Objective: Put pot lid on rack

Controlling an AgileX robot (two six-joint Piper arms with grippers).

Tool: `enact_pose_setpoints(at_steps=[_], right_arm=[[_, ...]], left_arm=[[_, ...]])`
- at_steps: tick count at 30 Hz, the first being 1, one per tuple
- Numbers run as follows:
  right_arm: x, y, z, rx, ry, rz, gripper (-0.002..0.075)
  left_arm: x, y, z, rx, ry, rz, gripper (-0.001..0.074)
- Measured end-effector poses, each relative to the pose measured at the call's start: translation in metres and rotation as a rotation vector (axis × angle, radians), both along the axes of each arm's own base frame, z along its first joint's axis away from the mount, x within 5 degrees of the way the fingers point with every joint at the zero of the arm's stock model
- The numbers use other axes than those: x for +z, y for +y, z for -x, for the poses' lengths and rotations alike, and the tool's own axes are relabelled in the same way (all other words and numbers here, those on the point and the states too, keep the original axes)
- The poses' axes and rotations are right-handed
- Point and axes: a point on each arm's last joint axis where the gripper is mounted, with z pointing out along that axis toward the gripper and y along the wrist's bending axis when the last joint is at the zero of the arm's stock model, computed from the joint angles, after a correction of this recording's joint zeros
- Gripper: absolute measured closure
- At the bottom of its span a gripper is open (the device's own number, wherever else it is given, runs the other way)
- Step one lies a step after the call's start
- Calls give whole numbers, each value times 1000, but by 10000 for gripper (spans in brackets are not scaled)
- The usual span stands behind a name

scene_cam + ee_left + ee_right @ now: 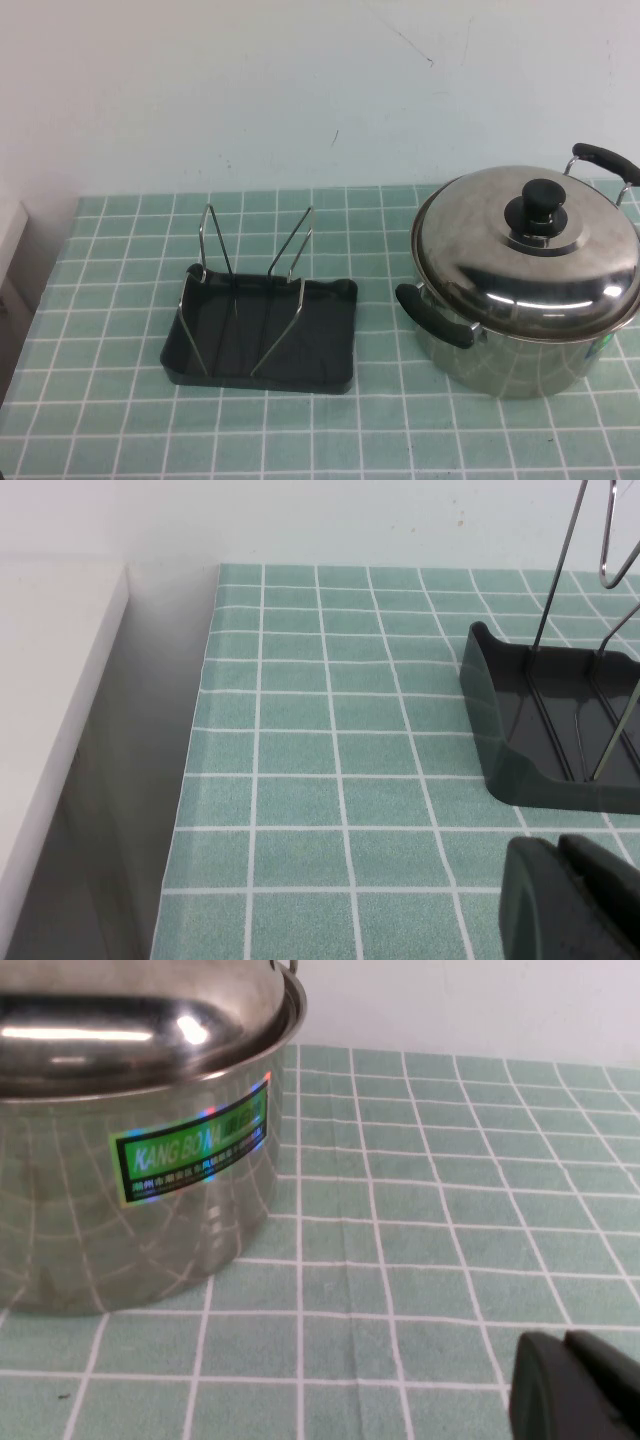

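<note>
The left end effector (575,900) hangs low over the surface (350,430), and only a dark piece of it shows at the edge of the left wrist view, and it is closed on nothing. Just ahead of it and a little to one side stands the rack (545,720), a dark plastic tray with thin metal wire loops (590,540) that rise upright from its floor; the near corner of the tray is close to this end effector but does not touch it. The right end effector (580,1390) is also low over the surface, again only a dark piece at the edge of the right wrist view, and it is closed on nothing. Ahead of it stands the steel pot (130,1200), near but apart from it, with a green label (190,1150) on the wall that faces the end effector. The pot lid (527,250) sits on top of the pot, closed over its rim, with the black knob (541,207) at its centre. In the high view the rack (262,335) is on the left part of the surface and the pot is on the right part, well apart from each other, and the wire loops form a V shape. The surface has a green cloth with white grid lines. No end effector touches the lid or the rack.
</note>
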Motion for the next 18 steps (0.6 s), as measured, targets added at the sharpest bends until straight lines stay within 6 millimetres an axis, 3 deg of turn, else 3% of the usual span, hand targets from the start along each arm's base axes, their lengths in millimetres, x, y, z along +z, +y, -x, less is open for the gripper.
enact_pose_setpoints(at_steps=[18], right_arm=[[0, -1, 0, -2, 2, 31, 727]], left_arm=[[0, 0, 0, 0, 0, 0, 738]])
